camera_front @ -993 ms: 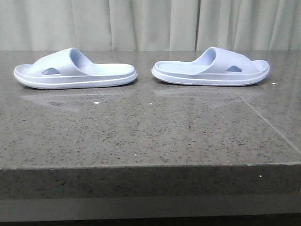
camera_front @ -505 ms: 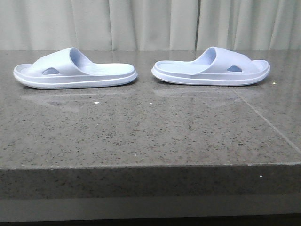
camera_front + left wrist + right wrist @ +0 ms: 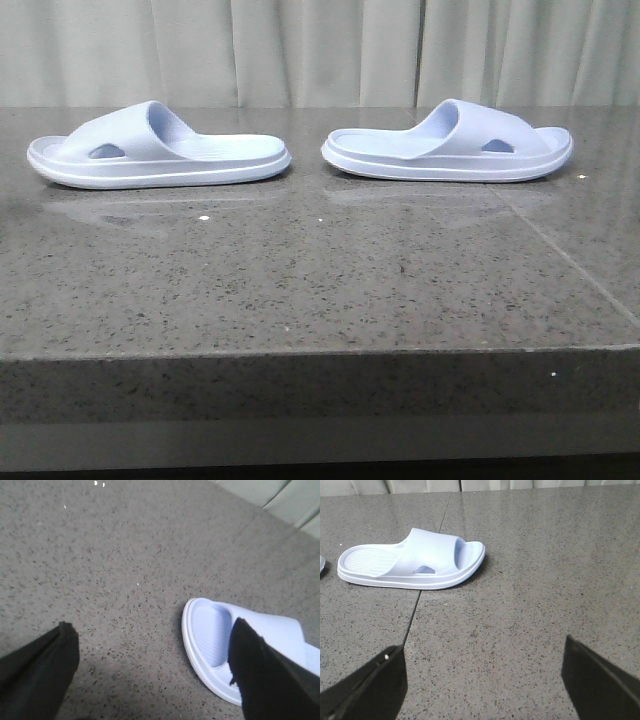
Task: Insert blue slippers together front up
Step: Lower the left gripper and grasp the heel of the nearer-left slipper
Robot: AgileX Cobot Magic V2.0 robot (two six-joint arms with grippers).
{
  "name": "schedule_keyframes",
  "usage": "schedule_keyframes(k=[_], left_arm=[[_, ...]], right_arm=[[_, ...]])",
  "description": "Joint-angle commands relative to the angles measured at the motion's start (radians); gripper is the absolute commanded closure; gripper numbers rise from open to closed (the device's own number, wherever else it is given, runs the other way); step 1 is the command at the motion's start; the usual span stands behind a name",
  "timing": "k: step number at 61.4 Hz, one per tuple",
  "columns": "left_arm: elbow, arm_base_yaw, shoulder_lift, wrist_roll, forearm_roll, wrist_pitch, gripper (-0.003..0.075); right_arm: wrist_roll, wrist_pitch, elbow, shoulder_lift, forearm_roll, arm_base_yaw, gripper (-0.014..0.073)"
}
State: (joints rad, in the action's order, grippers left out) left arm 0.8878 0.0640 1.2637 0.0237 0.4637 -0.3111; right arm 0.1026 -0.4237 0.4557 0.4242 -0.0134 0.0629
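Note:
Two pale lavender-blue slippers lie flat, soles down, at the far side of the dark speckled stone table. The left slipper (image 3: 160,150) has its strap toward the left; the right slipper (image 3: 448,145) has its strap toward the right. Their heels face each other with a gap between. Neither gripper shows in the front view. My left gripper (image 3: 152,652) is open and empty; the toe of a slipper (image 3: 215,640) lies beside one finger. My right gripper (image 3: 482,665) is open and empty, well short of the right slipper (image 3: 415,560).
The stone table (image 3: 320,270) has a seam line (image 3: 565,260) running across its right part and a front edge near the camera. Pale curtains (image 3: 320,50) hang behind the table's far edge.

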Motion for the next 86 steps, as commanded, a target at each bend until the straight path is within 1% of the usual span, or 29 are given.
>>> schedule_keyframes(k=[1, 4, 9, 13, 18, 27, 37, 48, 52, 60, 67, 79, 86], left_arm=[[0.132, 0.004, 0.106, 0.024, 0.039, -0.066, 0.0214], [0.185, 0.004, 0.17, 0.069, 0.083, -0.136, 0.0264], [0.259, 0.006, 0.264, 0.169, 0.176, -0.214, 0.0346], [0.305, 0.006, 0.324, 0.234, 0.239, -0.251, 0.0384], [0.342, 0.006, 0.372, 0.264, 0.272, -0.261, 0.0398], [0.37, 0.006, 0.419, 0.283, 0.276, -0.265, 0.0398], [0.376, 0.006, 0.46, 0.365, 0.353, -0.271, 0.0398], [0.382, 0.006, 0.5, 0.38, 0.369, -0.275, 0.0398], [0.382, 0.006, 0.514, 0.407, 0.399, -0.277, 0.0401], [0.382, 0.006, 0.543, 0.484, 0.502, -0.31, 0.0443], [0.382, 0.006, 0.563, 0.546, 0.579, -0.343, 0.0501], [0.38, 0.007, 0.581, 0.548, 0.594, -0.38, 0.0584], [0.38, 0.008, 0.586, 0.551, 0.601, -0.42, 0.0671]], right_arm=[[0.002, 0.07, 0.04, 0.013, -0.005, -0.006, -0.0048], [0.002, 0.07, 0.04, 0.013, -0.005, -0.006, -0.0048], [0.002, 0.07, 0.04, 0.013, -0.005, -0.006, -0.0048], [0.002, 0.07, 0.04, 0.013, -0.005, -0.006, -0.0048], [0.002, 0.07, 0.04, 0.013, -0.005, -0.006, -0.0048], [0.002, 0.07, 0.04, 0.013, -0.005, -0.006, -0.0048], [0.002, 0.07, 0.04, 0.013, -0.005, -0.006, -0.0048], [0.002, 0.07, 0.04, 0.013, -0.005, -0.006, -0.0048], [0.002, 0.07, 0.04, 0.013, -0.005, -0.006, -0.0048], [0.002, 0.07, 0.04, 0.013, -0.005, -0.006, -0.0048], [0.002, 0.07, 0.04, 0.013, -0.005, -0.006, -0.0048], [0.002, 0.069, 0.04, 0.013, -0.005, -0.006, -0.0048], [0.002, 0.067, 0.04, 0.013, -0.005, -0.006, -0.0048]])
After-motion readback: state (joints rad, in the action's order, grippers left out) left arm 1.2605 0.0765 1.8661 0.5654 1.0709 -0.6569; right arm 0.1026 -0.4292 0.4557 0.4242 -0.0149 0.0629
